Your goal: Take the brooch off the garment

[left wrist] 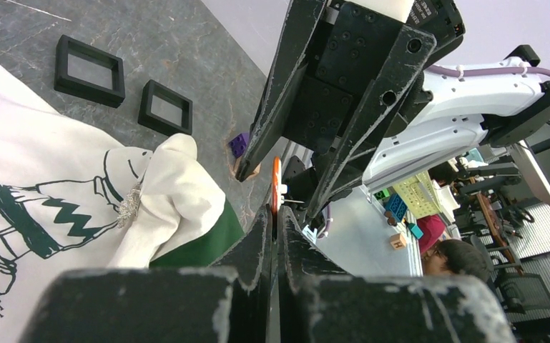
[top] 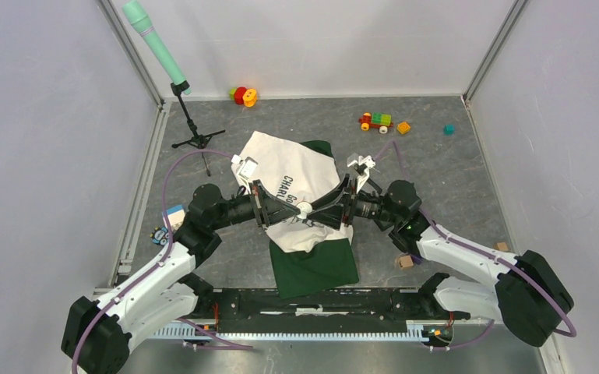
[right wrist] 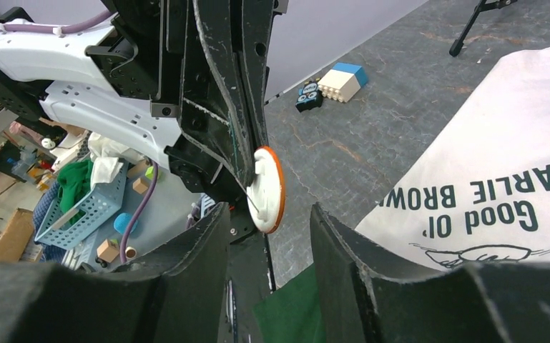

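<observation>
The white T-shirt with black "Charlie Brown" print and dark green parts lies on the grey table. Above its near part my left gripper is shut on a round brooch, white-backed with an orange rim and a pin, held clear of the cloth. The brooch shows edge-on in the left wrist view and flat in the right wrist view. My right gripper is open, its jaws either side of the brooch without touching it. A silvery glittering ornament sits on a shirt fold.
A tripod with a teal tube stands at the back left. Toys lie along the back: a red-yellow one, a train, an orange block. Blocks lie left and right. Two black square frames lie beside the shirt.
</observation>
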Controlling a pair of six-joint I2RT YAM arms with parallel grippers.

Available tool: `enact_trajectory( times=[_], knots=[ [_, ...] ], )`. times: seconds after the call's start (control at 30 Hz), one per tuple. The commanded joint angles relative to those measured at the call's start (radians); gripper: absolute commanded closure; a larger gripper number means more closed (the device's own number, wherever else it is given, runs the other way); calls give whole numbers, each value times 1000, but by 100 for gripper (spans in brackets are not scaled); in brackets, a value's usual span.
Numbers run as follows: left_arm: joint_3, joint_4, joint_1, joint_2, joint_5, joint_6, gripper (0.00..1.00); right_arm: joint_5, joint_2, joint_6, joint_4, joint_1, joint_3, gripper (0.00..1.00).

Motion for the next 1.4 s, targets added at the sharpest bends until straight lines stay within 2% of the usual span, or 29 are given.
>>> enact_trajectory(
  times=[0.0, 0.27, 0.9, 1.07, 1.37],
  knots=[
    [30, 58, 2, 2, 31, -24, 98, -11, 29, 20, 73, 12, 55, 51],
    [34, 57, 3, 3, 35, -22, 98, -14, 58, 35, 101, 17, 65, 58],
    [22, 58, 3, -33, 62, 34, 98, 23, 112, 79, 110, 19, 83, 87],
    [17, 58, 3, -45, 72, 49, 98, 38, 116, 87, 108, 19, 82, 90],
    [7, 57, 3, -63, 75, 57, 98, 85, 117, 116, 121, 18, 67, 91]
  ],
)
